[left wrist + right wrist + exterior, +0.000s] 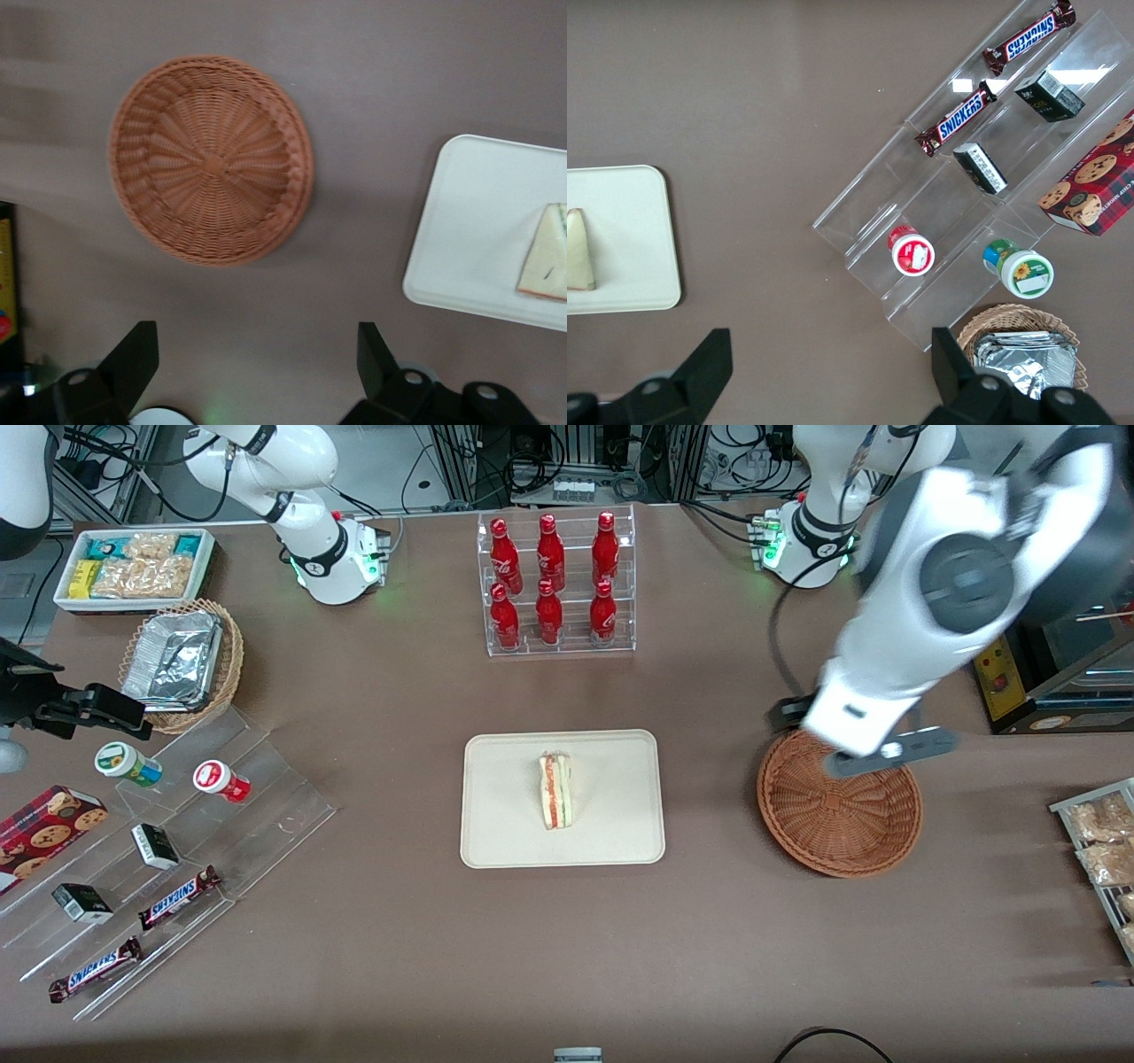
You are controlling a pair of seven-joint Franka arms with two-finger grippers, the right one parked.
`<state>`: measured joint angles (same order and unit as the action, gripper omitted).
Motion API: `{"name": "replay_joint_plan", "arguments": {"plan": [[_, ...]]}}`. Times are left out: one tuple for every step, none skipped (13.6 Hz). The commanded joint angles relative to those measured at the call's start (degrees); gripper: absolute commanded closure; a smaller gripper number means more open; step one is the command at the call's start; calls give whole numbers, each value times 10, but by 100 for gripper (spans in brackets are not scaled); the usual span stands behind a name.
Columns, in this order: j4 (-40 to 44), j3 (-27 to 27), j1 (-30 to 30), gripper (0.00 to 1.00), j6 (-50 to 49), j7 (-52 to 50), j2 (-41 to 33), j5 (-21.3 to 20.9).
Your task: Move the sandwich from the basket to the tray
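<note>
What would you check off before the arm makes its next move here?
1. Sandwich lies on the tray: ok.
2. Sandwich sits well inside the rim, near the tray's middle: ok.
3. Basket holds nothing: ok.
4. Gripper has its fingers open and holds nothing: ok.
5. Gripper is up above the table near the basket, apart from the tray: ok.
6. Bottle rack, farther from the front camera than the tray, stands upright and apart from the arm: ok.
</note>
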<state>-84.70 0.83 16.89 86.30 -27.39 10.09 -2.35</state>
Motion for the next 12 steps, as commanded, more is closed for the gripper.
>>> {"name": "replay_joint_plan", "arguments": {"plan": [[-62,7,-61,1,-12,97,-78,2],[-67,8,-99,1,-20,146,-92,7],[-68,8,-118,1,-28,183,-103,9],[-68,7,-134,1,-38,216,-109,9],[-68,8,-158,1,-39,239,-112,9],[-68,8,-171,1,-40,252,-118,9],[-68,8,-186,1,-40,256,-117,10],[-68,8,-190,1,-42,265,-117,10],[-67,8,-189,1,-47,267,-113,9],[-67,8,-187,1,-53,265,-111,9],[-63,9,-186,1,-54,267,-109,8],[-59,9,-186,1,-54,269,-104,9]]}}
